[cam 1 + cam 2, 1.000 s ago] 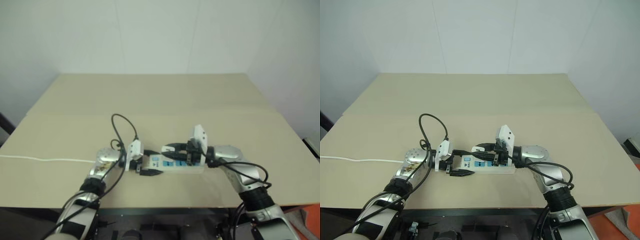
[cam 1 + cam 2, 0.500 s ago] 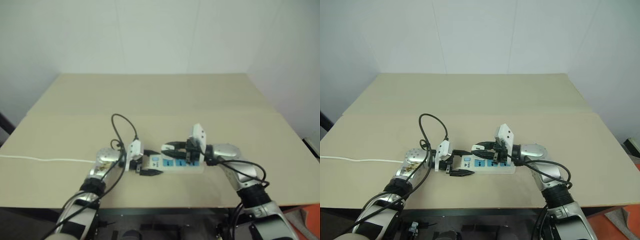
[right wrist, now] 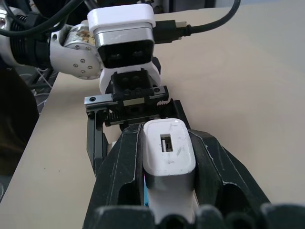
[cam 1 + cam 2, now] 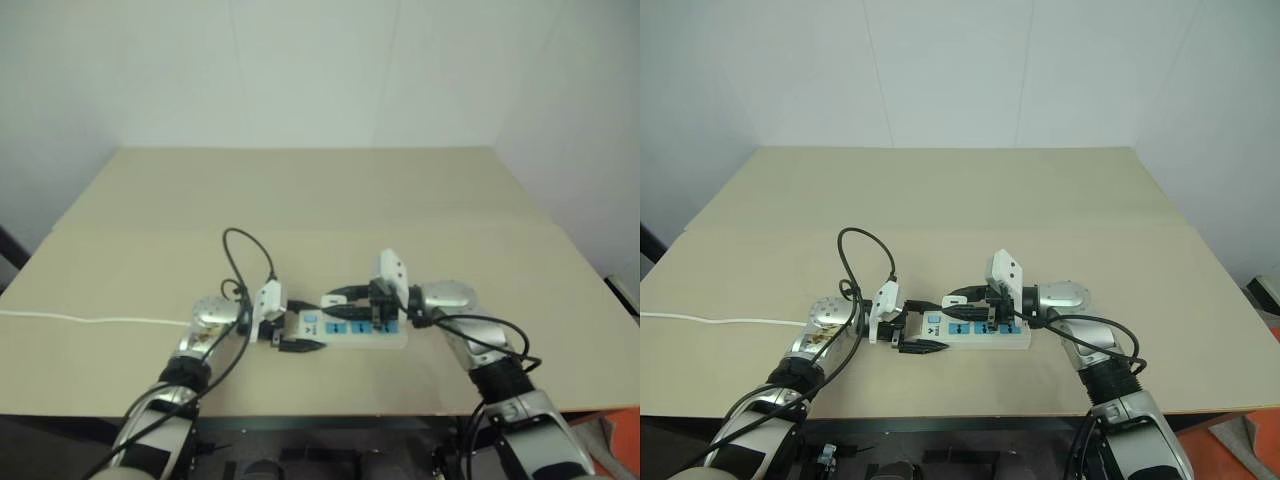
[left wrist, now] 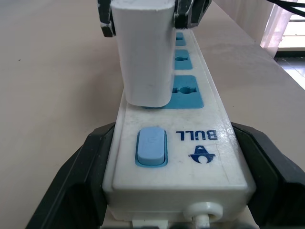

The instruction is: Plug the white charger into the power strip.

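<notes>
While the white charger stood upright on the power strip, its lower end met the blue socket face nearest the switch, so the insertion looked close to finished; whether the prongs had gone fully home could not be told, since the block's own body hid the joint. The right gripper was clenched on the charger, one black finger on each side of it. The left gripper was clamped on the switch end of the strip, its fingers pressed against both long sides, holding the bar flat on the table. What seemed left was a last push down, if any was needed, and then letting go with both grippers.

Beyond the charger, two more blue sockets ran along the strip, both unoccupied. A thin white cord trailed off toward the table's left edge. A black cable looped above the left wrist, clear of the sockets. Nothing else lay on the tabletop, and nothing stood in the way of the plug.
</notes>
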Controlling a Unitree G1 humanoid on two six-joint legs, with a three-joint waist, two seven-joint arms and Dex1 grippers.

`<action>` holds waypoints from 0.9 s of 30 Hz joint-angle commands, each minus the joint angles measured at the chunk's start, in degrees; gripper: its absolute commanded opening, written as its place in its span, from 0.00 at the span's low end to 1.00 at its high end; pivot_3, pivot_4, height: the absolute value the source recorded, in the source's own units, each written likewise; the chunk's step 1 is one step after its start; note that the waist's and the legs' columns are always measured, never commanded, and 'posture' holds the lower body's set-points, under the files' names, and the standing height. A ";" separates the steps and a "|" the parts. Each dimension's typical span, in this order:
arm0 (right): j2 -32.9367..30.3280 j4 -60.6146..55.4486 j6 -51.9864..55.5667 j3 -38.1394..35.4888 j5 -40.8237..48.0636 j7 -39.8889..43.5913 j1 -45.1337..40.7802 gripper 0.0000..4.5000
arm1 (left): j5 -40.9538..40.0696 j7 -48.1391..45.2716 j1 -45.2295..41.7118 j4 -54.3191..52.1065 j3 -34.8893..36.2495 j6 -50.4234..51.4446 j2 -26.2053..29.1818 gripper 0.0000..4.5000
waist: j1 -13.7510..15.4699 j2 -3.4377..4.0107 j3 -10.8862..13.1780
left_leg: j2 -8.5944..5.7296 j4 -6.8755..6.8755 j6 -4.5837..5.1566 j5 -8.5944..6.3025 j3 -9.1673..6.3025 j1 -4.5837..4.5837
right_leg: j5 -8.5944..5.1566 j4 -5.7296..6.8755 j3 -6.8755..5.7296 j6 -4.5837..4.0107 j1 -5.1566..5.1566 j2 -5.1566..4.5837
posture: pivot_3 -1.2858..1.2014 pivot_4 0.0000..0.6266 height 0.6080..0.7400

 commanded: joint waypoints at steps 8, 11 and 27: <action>-3.44 4.29 -1.86 0.55 -3.16 1.40 3.92 0.27 | 0.50 -0.64 1.70 -1.60 -0.83 0.50 0.49 0.73 | 0.09 0.03 -0.02 | -0.01 0.00 0.00 0.00 -0.01 0.03 | -0.01 0.00 -0.01 0.01 0.04 -0.01 | 0.52 0.24 1.00; -3.73 4.70 -1.99 0.69 -3.45 1.54 4.35 0.27 | 0.52 -0.63 1.46 -1.38 -0.83 0.44 0.50 0.73 | 0.09 0.03 -0.03 | 0.00 0.00 0.00 0.00 -0.01 0.06 | -0.02 0.00 -0.01 0.04 0.07 -0.01 | 0.52 0.24 1.00; 0.83 7.81 -3.57 6.66 -6.77 2.19 1.90 0.27 | 0.66 0.00 1.54 -1.81 -1.06 0.53 0.17 0.73 | -0.29 0.05 -0.12 | 0.05 -0.01 0.00 0.00 0.01 0.22 | -0.04 0.02 0.02 0.06 0.16 0.06 | 0.52 0.24 1.00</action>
